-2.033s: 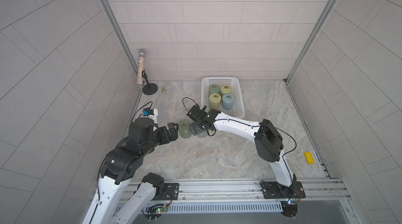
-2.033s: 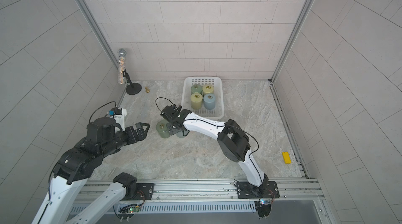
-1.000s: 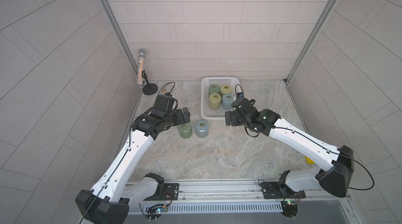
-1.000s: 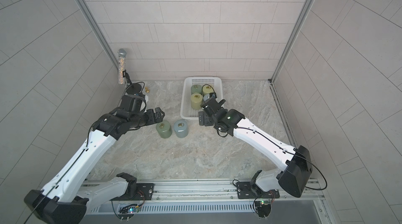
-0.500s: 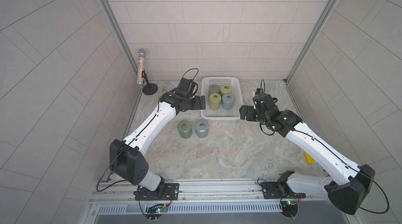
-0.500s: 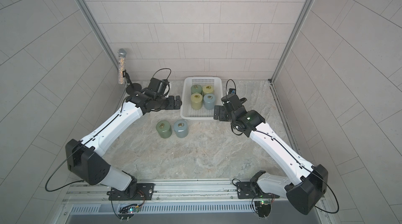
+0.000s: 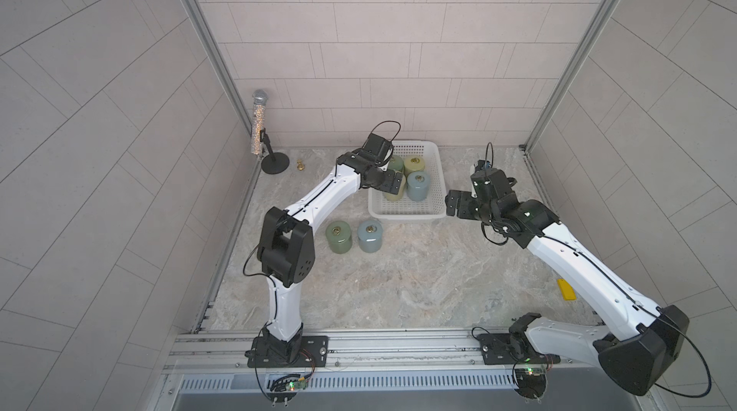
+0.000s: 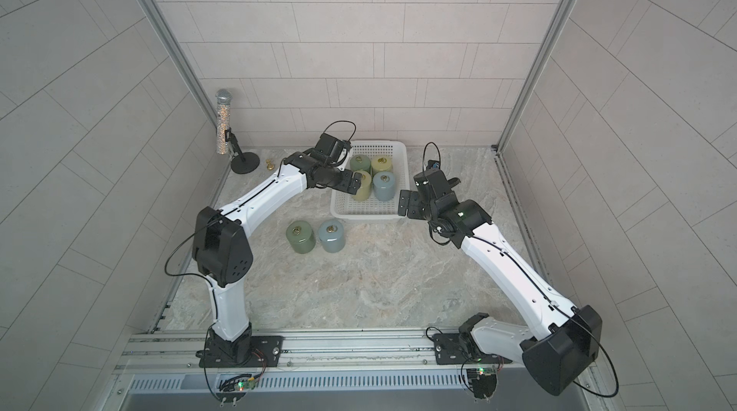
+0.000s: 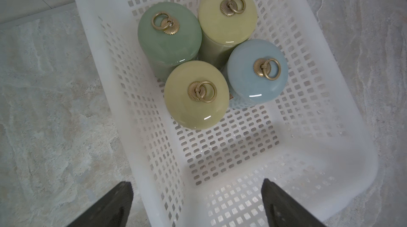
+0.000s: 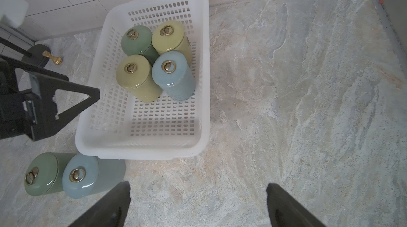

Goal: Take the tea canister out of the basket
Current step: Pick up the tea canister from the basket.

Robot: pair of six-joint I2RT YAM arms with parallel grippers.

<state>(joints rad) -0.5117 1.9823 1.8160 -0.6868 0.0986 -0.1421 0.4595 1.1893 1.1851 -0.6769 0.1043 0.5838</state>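
Since half a second ago, the left gripper (image 7: 390, 185) has swung in from outside the basket (image 7: 406, 215) and is now hanging over its left wall. The right gripper (image 7: 458, 205) has stayed near the basket's front right corner. In both top views, four canisters are standing upright in the far half of the basket. An outer green canister (image 8: 300, 236) and an outer blue canister (image 8: 332, 235) are standing side by side on the marble table (image 8: 399, 277) in front of it. In the left wrist view, the left gripper's jaws are standing spread wide with nothing between them, straddling the basket's wall. Beyond them the near yellow canister (image 9: 196, 96) is sitting just beside the blue canister (image 9: 257, 71), with the green canister (image 9: 169, 36) and the far yellow canister (image 9: 228, 14) behind. In the right wrist view, the right gripper (image 10: 198, 190) is likewise hanging spread and empty over bare marble near the basket's front corner.
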